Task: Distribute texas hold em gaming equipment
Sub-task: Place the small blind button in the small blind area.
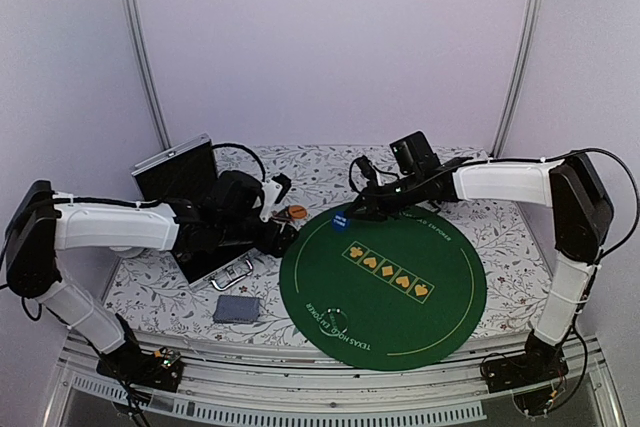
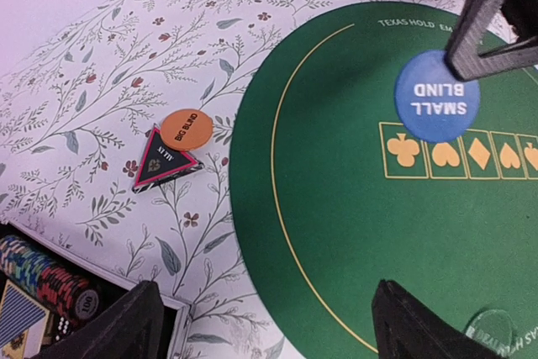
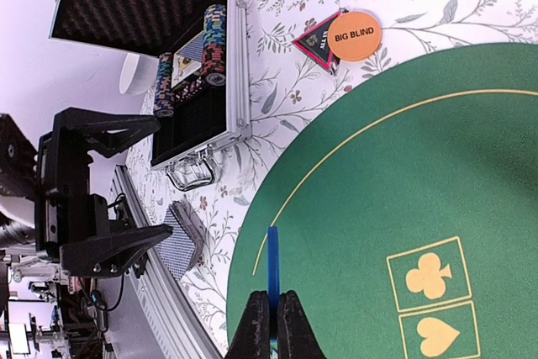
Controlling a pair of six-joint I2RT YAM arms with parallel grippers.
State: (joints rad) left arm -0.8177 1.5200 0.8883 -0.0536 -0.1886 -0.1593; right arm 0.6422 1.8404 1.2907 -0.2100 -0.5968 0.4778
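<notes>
- my right gripper (image 3: 271,307) is pinched tight on the rim of the blue small-blind disc (image 2: 436,96), over the far-left part of the green mat (image 1: 400,317), by the row of printed suits; i can't tell whether the disc touches the felt
- main worry: the grip is only on the disc's edge; if i let go while it's tilted or off the felt, i'd expect it to land on its rim and roll off the mat, or flip face down
- if i press down before releasing, the thin disc could twist out from between the fingers
- my left gripper (image 2: 267,317) is spread wide with nothing in it, hovering by the mat's left edge, near the open case (image 3: 239,81); a careless sweep could knock the orange big-blind disc (image 2: 187,128) or the black red-edged triangle (image 2: 164,160), which lie touching on the flowered cloth (image 2: 101,56) just off the mat
- both arms work close over the same corner; crossing paths here risks a bump that jars the blue disc loose
- chip stacks (image 3: 214,44) sit in the case and a deck of cards (image 1: 237,309) lies on the cloth near my edge; reaching for the chips with the left arm means clearing the case's wall, an easy snag
</notes>
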